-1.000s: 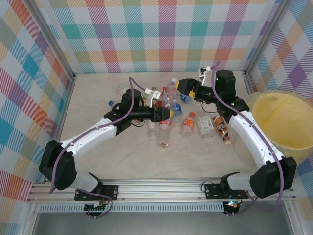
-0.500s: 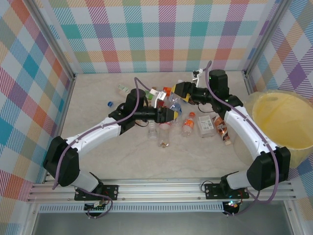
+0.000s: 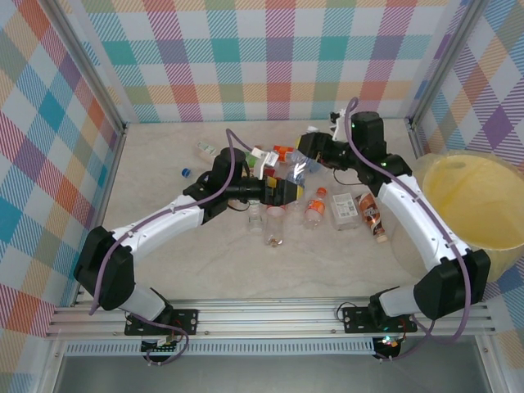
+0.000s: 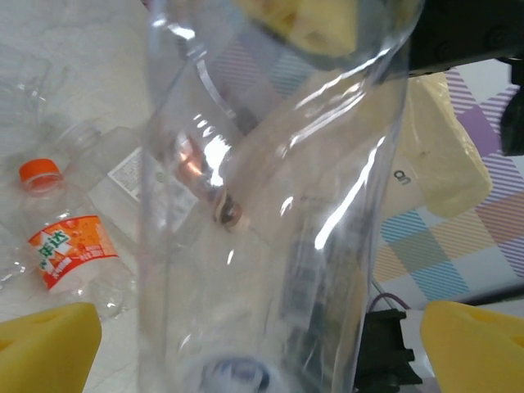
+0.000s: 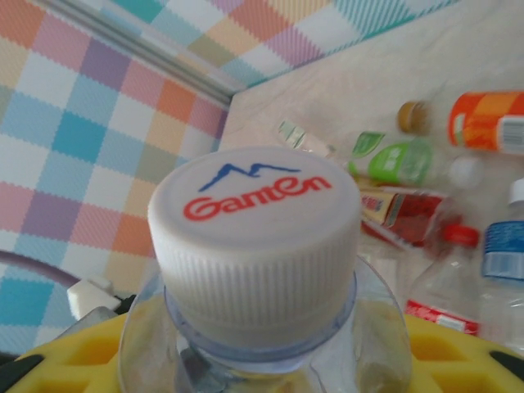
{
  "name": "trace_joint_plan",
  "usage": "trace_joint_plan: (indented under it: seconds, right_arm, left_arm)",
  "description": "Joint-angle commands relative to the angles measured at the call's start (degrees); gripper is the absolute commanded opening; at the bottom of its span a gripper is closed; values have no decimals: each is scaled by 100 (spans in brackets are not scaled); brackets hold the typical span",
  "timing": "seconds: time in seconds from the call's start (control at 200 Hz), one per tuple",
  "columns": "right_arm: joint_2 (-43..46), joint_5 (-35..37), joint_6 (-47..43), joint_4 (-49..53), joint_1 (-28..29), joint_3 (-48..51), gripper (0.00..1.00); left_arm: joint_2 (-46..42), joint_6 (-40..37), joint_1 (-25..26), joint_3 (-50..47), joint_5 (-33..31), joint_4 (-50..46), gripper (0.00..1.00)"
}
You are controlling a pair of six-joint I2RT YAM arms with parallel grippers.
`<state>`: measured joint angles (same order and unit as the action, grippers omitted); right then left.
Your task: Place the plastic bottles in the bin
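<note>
A clear plastic bottle (image 3: pixel 295 172) with a white cap (image 5: pixel 258 237) hangs above the table between my two grippers. My right gripper (image 3: pixel 307 158) is shut on its shoulder just under the cap, with yellow pads (image 5: pixel 57 360) on both sides. My left gripper (image 3: pixel 284 192) stands open around the bottle's lower body (image 4: pixel 262 205), and its yellow pads (image 4: pixel 45 348) are well clear of the sides. The bin (image 3: pixel 471 157), a pale yellow tub, stands at the right edge. Several more plastic bottles (image 3: pixel 315 209) lie on the table below the grippers.
Loose bottles lie spread over the middle of the table: an orange-labelled one (image 4: pixel 57 237), a green-labelled one (image 5: pixel 397 160), a red-labelled one (image 5: pixel 405 213), and one at the far left (image 3: pixel 205 149). A blue cap (image 3: pixel 186 173) lies alone. Checked walls close three sides.
My right gripper has closed on the bottle's neck end and my left gripper has let go of the bottle and opened wide. My left arm shifted slightly to the right.
</note>
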<state>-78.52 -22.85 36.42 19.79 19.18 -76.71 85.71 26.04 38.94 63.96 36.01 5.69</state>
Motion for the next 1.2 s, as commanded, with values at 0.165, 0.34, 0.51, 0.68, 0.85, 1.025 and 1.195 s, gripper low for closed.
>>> trace_joint_plan:
  seconds: [0.165,0.34,0.51,0.68,0.85,1.025,1.195]
  right_arm:
    - [783,2119,-1233,941,-402,-750,39]
    - [1143,3007,-2035,1399,-775,-1293,40]
    - [1419,4735,-3081,1733,-938,-1885,39]
    - [1704,6704,-4095,1440,-1070,-1862,37]
    - [2059,7126,-4433,1537,-1521,-1746,36]
    - [2242,7393,-4374,2013,-1985,-1436,37]
    - [2373,7475,-4060,2144,-2461,-914,38]
  left_arm:
    - [-804,-135,56,-437,-1600,-64,100]
    - [-1059,-71,53,-684,-2642,-163,100]
    - [-1069,107,52,-765,-3256,-234,100]
    - [-992,249,35,-757,-3404,-318,100]
    - [-908,359,35,-697,-3370,-424,100]
    - [-853,527,21,-652,-3472,-502,100]
    - [-791,637,17,-551,-3574,-680,100]
